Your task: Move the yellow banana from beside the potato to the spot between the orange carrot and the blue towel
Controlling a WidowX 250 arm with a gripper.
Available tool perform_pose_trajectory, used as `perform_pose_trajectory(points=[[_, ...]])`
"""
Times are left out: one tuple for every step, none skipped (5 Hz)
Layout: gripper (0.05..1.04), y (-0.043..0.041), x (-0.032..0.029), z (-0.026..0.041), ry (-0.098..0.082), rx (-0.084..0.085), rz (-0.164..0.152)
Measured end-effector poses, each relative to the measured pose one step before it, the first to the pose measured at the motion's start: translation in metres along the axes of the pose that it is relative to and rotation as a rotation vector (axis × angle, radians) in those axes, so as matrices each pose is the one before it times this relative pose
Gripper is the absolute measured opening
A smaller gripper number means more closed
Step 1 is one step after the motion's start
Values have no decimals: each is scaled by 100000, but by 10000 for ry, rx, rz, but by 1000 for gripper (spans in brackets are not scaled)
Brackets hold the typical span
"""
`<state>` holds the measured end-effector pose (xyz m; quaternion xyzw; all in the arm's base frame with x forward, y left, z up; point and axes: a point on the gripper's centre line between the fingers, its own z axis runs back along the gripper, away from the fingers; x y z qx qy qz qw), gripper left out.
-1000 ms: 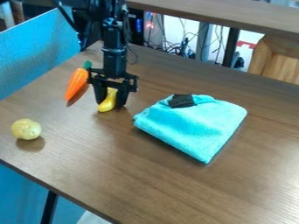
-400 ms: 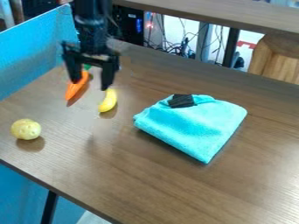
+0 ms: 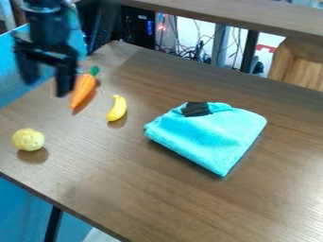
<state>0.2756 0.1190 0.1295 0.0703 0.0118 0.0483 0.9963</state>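
Yellow banana [image 3: 116, 109] lies to the right of the raised hand [image 3: 46, 88].

Open claw [image 3: 45, 87] at upper left.

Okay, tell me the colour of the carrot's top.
The carrot's top is green, above an orange body; the camera view shows it.

Brown wood-grain table [image 3: 157, 203] is supporting four items. Orange carrot [image 3: 82, 90] is lying toward rear left of view, green top pointing rearward. Yellow banana [image 3: 116, 109] is lying near carrot, to its right, not touching. Pale yellow round item [image 3: 28, 140] is resting near left front edge. Folded turquoise cloth [image 3: 205, 134] is lying flat, right of banana, well apart.
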Motion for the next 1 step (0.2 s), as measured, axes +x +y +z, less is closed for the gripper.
perform_pose_trajectory(points=[[1009,2311,-1500,62,391,214,707]])
